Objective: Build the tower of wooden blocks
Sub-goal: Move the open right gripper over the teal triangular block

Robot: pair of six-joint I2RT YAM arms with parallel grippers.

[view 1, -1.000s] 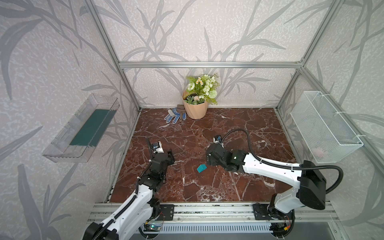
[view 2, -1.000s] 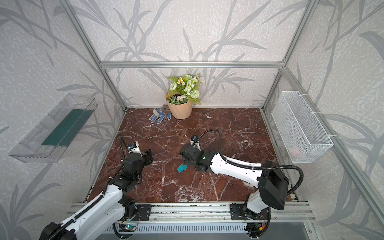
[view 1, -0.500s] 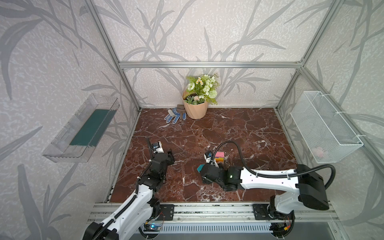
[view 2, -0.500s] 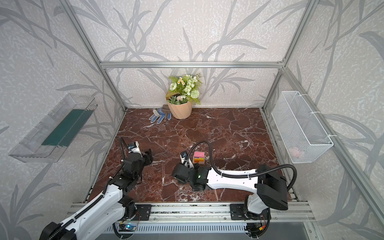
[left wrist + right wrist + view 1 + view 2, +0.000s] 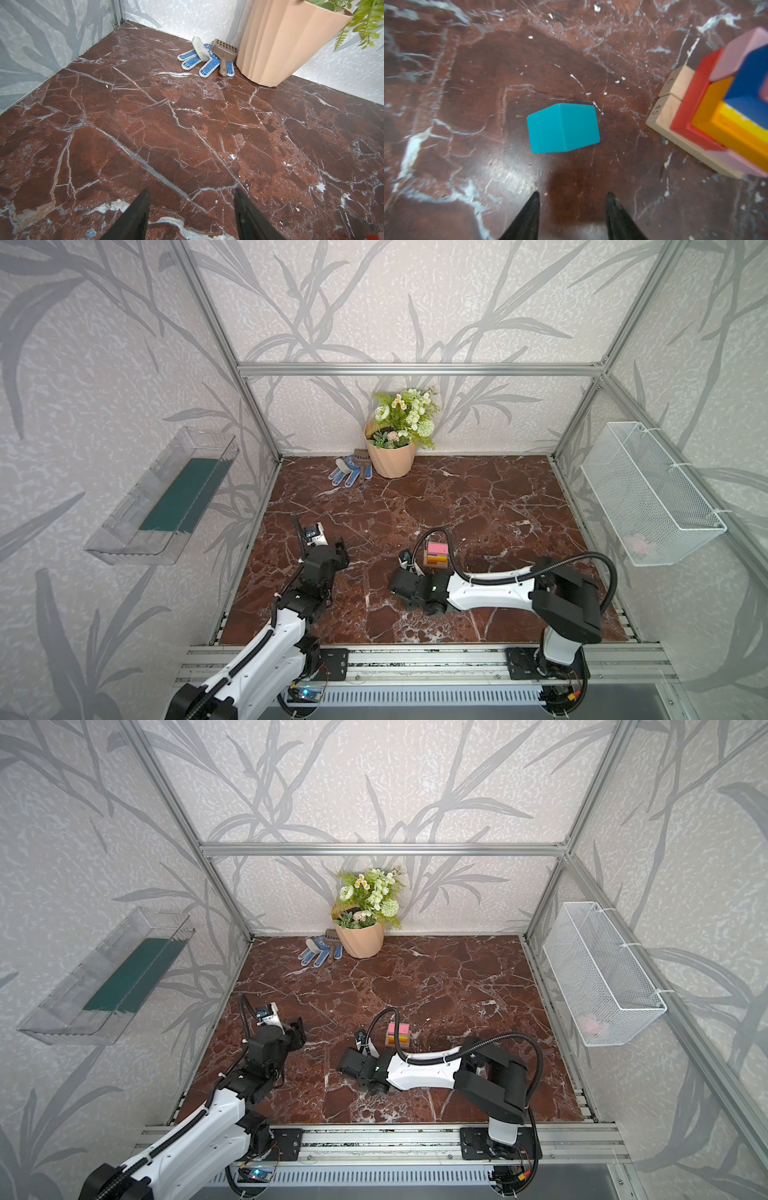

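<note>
The tower [image 5: 436,556] [image 5: 398,1034] stands right of the floor's middle, pink on top in both top views. In the right wrist view the tower [image 5: 708,112] shows tan base blocks, then red, orange, yellow, blue and pink pieces. A teal block [image 5: 563,128] lies alone on the floor beside it. My right gripper [image 5: 572,196] hangs open just short of the teal block, with nothing between its fingers. In both top views the right arm's head [image 5: 405,585] covers that block. My left gripper [image 5: 192,191] [image 5: 340,551] is open and empty over bare floor at the left.
A beige flowerpot [image 5: 391,456] stands at the back wall with blue-white gloves [image 5: 345,472] and a brown scoop [image 5: 224,54] beside it. A wire basket [image 5: 648,497] hangs on the right wall. A clear tray [image 5: 166,497] hangs on the left wall.
The right arm swung from over the tower toward the front left, uncovering the tower and now covering the teal block from above. Its jaws have narrowed. The left arm stayed still.
</note>
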